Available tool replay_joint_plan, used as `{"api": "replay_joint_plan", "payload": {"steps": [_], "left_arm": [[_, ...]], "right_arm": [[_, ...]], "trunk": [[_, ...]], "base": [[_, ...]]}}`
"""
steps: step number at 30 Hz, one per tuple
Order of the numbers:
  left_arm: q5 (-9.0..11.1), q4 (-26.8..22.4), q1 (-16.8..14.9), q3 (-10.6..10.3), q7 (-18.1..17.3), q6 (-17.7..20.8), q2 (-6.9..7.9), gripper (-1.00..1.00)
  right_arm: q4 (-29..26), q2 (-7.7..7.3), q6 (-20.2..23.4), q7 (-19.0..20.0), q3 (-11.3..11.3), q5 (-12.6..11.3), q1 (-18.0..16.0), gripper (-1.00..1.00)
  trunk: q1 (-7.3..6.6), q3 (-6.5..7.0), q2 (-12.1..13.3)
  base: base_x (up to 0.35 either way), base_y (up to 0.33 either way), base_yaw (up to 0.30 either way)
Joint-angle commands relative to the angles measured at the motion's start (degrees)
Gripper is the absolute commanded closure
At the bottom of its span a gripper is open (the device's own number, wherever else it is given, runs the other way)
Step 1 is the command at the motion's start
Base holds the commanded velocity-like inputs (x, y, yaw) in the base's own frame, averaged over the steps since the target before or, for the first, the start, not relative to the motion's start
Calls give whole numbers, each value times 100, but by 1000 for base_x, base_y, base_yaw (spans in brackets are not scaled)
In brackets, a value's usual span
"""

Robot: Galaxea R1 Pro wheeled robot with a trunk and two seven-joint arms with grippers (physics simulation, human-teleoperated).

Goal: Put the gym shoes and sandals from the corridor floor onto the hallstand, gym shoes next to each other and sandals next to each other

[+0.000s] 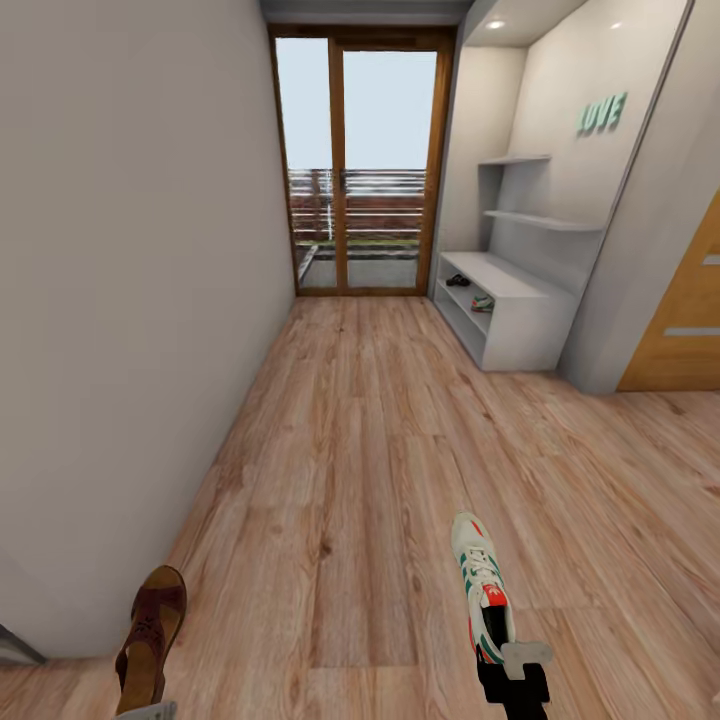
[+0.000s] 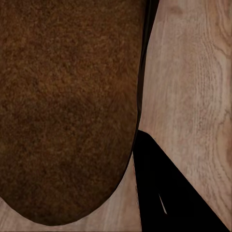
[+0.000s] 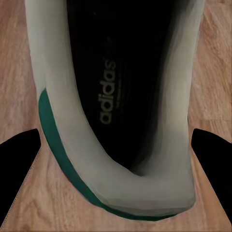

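I look down a corridor with a wood floor; at twelve o'clock, far off, stands a glass door in a brown frame, with a railing showing through it; a plain wall runs along my nine o'clock side.

At about one o'clock, well ahead, the grey shoe rack sits in a recess below two thin wall shelves and green letters; on its upper open shelf lies a small dark shape that looks like a sandal, and on the same shelf a white-and-green gym shoe; both are too small to make out further.

Near me, at five o'clock, my right jaws meet the heel of the second gym shoe, its toe pointing toward twelve; from the right wrist I see into the shoe's dark opening with a black finger on either side of the heel, so the jaws appear closed on it.

At seven o'clock the second sandal lies toe toward twelve; its heel end meets my left jaws at the frame's edge; from the left wrist the brown footbed lies close, one black finger beside it; I cannot tell whether those jaws grip it.
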Motion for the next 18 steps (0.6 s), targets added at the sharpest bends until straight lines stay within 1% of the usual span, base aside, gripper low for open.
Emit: {"api": "replay_joint_plan", "payload": {"steps": [1,18], "left_arm": [[-77,3,-4,56,-18,-19,0,100],[-67,3,-4,56,-18,-23,0,100]], "right_arm": [[3,0,-1,-55,48,20,-3,100],[3,4,-1,-53,48,20,-4,100]], "trunk": [[2,-5,-2],[2,-5,-2]], "base": [[338,0,0],[338,0,0]]}}
